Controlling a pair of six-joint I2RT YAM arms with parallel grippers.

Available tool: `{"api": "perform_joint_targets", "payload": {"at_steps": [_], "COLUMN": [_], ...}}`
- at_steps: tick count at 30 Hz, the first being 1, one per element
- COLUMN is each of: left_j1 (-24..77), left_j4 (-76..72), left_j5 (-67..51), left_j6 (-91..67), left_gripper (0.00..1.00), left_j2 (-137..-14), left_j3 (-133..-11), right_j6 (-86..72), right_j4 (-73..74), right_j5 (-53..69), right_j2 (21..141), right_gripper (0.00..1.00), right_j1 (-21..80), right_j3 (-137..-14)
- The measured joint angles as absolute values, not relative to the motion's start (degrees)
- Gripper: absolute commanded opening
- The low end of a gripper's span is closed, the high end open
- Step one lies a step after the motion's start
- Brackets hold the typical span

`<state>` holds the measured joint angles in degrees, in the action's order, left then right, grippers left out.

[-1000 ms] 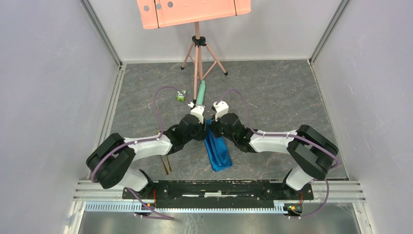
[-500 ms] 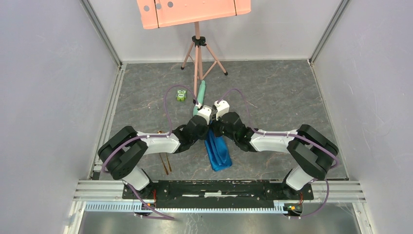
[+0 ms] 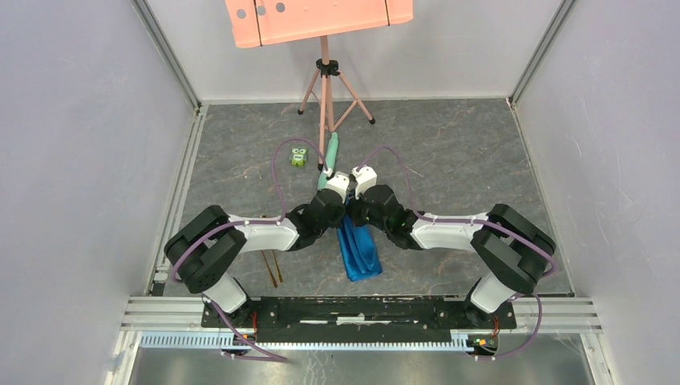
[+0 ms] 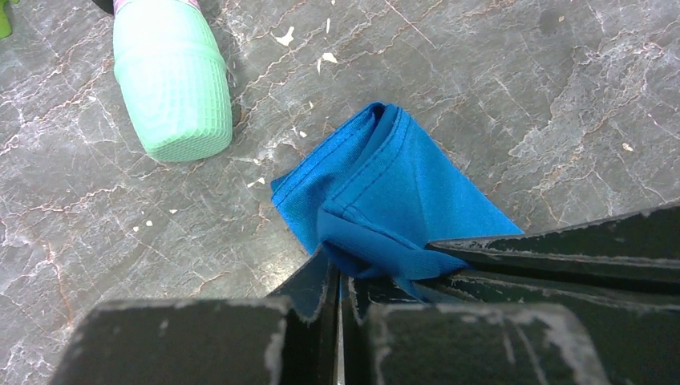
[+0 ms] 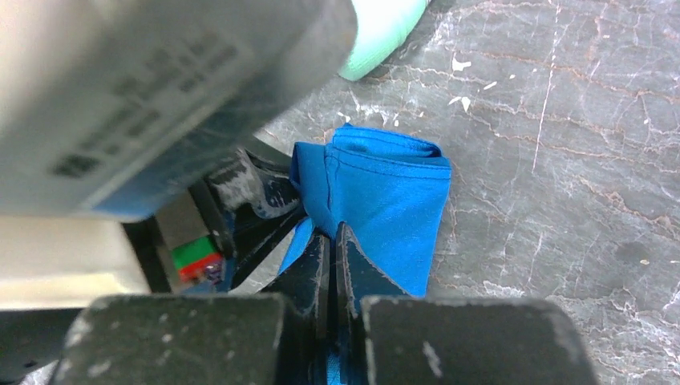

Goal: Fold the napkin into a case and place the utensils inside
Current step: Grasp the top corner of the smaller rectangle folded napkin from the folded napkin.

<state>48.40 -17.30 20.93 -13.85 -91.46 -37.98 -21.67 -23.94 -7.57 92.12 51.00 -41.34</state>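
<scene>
Seen from above: bright blue napkin [image 3: 360, 253], already narrowed to a long strip, lying on the grey marbled worktop [image 3: 449, 152] between the two arms, with its near end toward the bases. Both wrists crowded together over its far end.

Left gripper [image 4: 337, 277] pinched tight on a bunched corner of the cloth, with blue fabric squeezed into the slit between the jaws. Right gripper [image 5: 330, 245] likewise clamped narrow on the same far end, just beside the left one. Pale green tube [image 4: 172, 80] just beyond the cloth, not touching it. Gold utensils [image 3: 273, 267] well to the left, near the left arm, not yet in any pocket. Small green toy [image 3: 298, 156] farther back.

Likely step in hand: folding the far end over to shape the case. To do it well:
- Raise both grips together and level.
- Carry the end toward the near end in one smooth arc, edges lined up.
- Avoid drawing the grips apart, at risk of opening the folds.
- Mind the tube on the way up.
- Release only once flat.
</scene>
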Motion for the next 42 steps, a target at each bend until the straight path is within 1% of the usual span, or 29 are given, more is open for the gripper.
{"api": "perform_joint_targets", "payload": {"at_steps": [7, 9, 10, 13, 14, 19, 21, 26, 30, 33, 36, 37, 40, 42], "left_j1": [47.03, 46.13, 45.76, 44.64, 44.38, 43.05, 42.94, 42.92, 42.87, 42.87, 42.87, 42.85, 42.83, 42.81], "left_j4": [-16.45, -16.91, -16.97, -17.21, -17.26, -18.41, -18.57, -18.92, -18.98, -18.98, -19.0, -19.0, -19.05, -19.09], "left_j5": [19.31, 17.52, 16.82, 14.5, 13.93, 10.85, 9.96, 8.69, 8.36, 8.36, 8.32, 8.21, 7.64, 7.27], "left_j6": [-16.53, -17.89, -18.7, -21.12, -21.74, -24.21, -24.75, -25.78, -26.11, -26.17, -26.2, -26.24, -26.46, -26.85], "left_gripper": [0.02, 0.02, 0.02, 0.02, 0.02, 0.02, 0.02, 0.02, 0.02, 0.02, 0.02, 0.02, 0.02, 0.02], "left_j2": [-89.03, -87.7, -87.26, -87.07, -87.07, -86.89, -86.76, -86.61, -86.5, -86.02, -85.52, -85.43, -85.41, -85.23], "left_j3": [-37.5, -36.45, -36.01, -35.22, -35.05, -33.85, -33.65, -33.36, -33.34, -33.23, -33.12, -33.12, -33.01, -32.77], "right_j6": [-21.67, -21.8, -21.85, -21.93, -21.82, -21.37, -21.06, -19.88, -19.57, -19.49, -19.4, -19.42, -19.88, -20.53], "right_j4": [-21.89, -21.65, -21.56, -21.23, -21.08, -20.97, -20.91, -21.67, -21.69, -21.76, -21.8, -21.96, -22.13, -22.2], "right_j5": [-8.49, -8.4, -8.29, -7.9, -7.7, -6.72, -6.37, -6.0, -6.0, -6.02, -6.22, -6.31, -6.85, -7.62], "right_j2": [93.84, 95.61, 96.77, 98.3, 98.35, 97.65, 96.62, 94.43, 94.56, 95.2, 96.29, 96.64, 97.91, 98.65], "right_gripper": [0.01, 0.02, 0.04, 0.14, 0.18, 0.32, 0.35, 0.36, 0.36, 0.31, 0.09, 0.05, 0.01, 0.0], "right_j1": [52.12, 52.4, 52.4, 52.4, 52.4, 52.21, 52.12, 52.12, 52.05, 52.01, 52.01, 52.01, 52.01, 52.01], "right_j3": [-41.45, -42.15, -42.68, -43.33, -43.38, -43.38, -43.24, -43.24, -43.29, -43.62, -43.92, -43.92, -44.16, -44.21]}}
